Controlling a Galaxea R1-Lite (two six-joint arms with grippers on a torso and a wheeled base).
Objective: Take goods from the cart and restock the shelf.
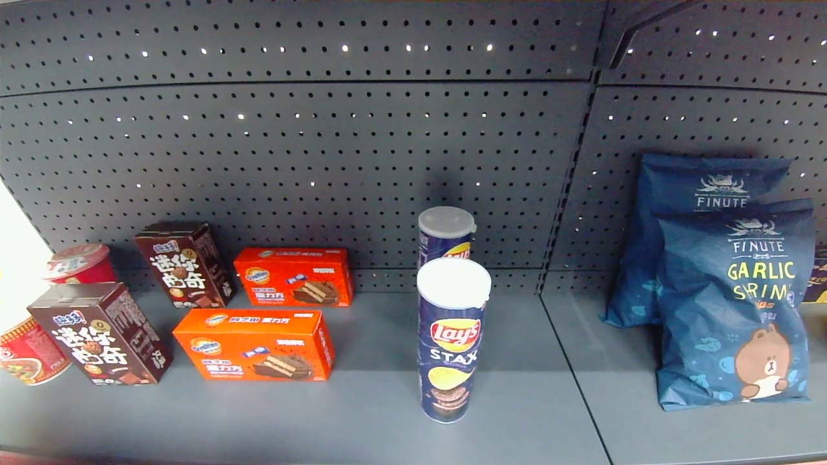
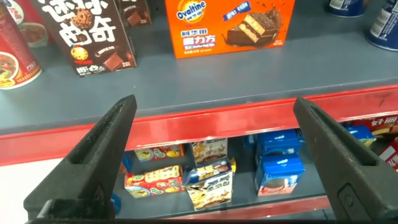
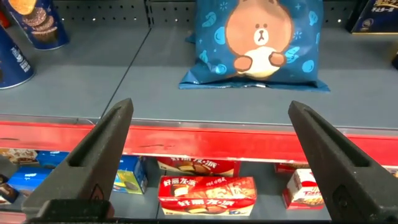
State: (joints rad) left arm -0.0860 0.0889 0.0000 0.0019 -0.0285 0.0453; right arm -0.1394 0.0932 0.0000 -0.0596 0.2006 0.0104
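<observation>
A: Left gripper (image 2: 214, 102) sat nearest the lens, black fingers (image 2: 106, 143) spread wide, nothing between them; right gripper (image 3: 210, 107) was the same, wide and empty.
B: And the grey metal shelf (image 1: 517, 413)?
A: Dead ahead of both, partly stocked, its red front edge (image 2: 205, 121) running crosswise. A gap lay between the orange cardboard cake box (image 1: 255, 343) and the tall dark-blue crisp can (image 1: 452, 342), standing upright; I'd have called the left arm nearer it.
</observation>
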